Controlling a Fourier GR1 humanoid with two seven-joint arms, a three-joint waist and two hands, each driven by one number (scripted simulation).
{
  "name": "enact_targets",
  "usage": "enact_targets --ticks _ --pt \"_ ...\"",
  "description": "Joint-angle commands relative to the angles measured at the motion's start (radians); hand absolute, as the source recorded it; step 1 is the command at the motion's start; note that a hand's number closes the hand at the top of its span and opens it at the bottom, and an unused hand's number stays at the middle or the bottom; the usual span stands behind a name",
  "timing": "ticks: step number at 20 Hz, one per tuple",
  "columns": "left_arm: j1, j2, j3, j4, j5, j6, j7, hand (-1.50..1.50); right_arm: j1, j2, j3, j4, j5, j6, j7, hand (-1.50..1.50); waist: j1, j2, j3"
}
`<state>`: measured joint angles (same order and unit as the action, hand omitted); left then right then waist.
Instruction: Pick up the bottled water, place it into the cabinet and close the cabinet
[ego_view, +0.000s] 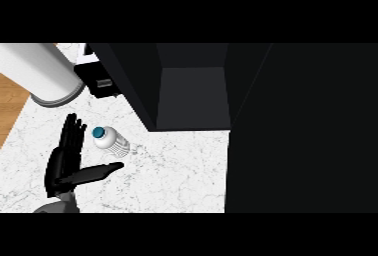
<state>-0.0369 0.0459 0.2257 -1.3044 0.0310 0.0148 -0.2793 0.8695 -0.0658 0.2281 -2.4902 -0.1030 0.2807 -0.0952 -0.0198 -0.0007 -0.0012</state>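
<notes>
A clear water bottle (111, 141) with a blue cap stands on the white marble counter (170, 175), just left of the black cabinet (192, 90). The cabinet stands open, its dark inside visible, and its door (303, 130) fills the right side of the view. My left hand (68, 162) is at the lower left, open, fingers straight up and thumb stretched right beneath the bottle. The fingers are just left of the bottle, close to it without holding it. My right hand does not show.
A large white cylinder (40, 72) lies at the upper left, over the counter's edge and a wooden surface (11, 100). A small black-and-white box (96, 80) sits between it and the cabinet.
</notes>
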Motion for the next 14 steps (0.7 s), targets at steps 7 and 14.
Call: enact_targets --ticks 7,14 --pt "-0.152 0.03 0.08 0.442 0.011 -0.024 -0.284 -1.5 0.077 -0.01 0.045 -0.136 0.011 0.004 0.014 -1.5 -0.001 0.001 0.0" --pt "-0.192 0.019 0.077 0.66 0.043 -0.18 -0.412 -1.5 0.153 -0.066 -0.043 -0.135 -0.081 0.053 -0.053 -1.5 -0.013 0.003 -0.001"
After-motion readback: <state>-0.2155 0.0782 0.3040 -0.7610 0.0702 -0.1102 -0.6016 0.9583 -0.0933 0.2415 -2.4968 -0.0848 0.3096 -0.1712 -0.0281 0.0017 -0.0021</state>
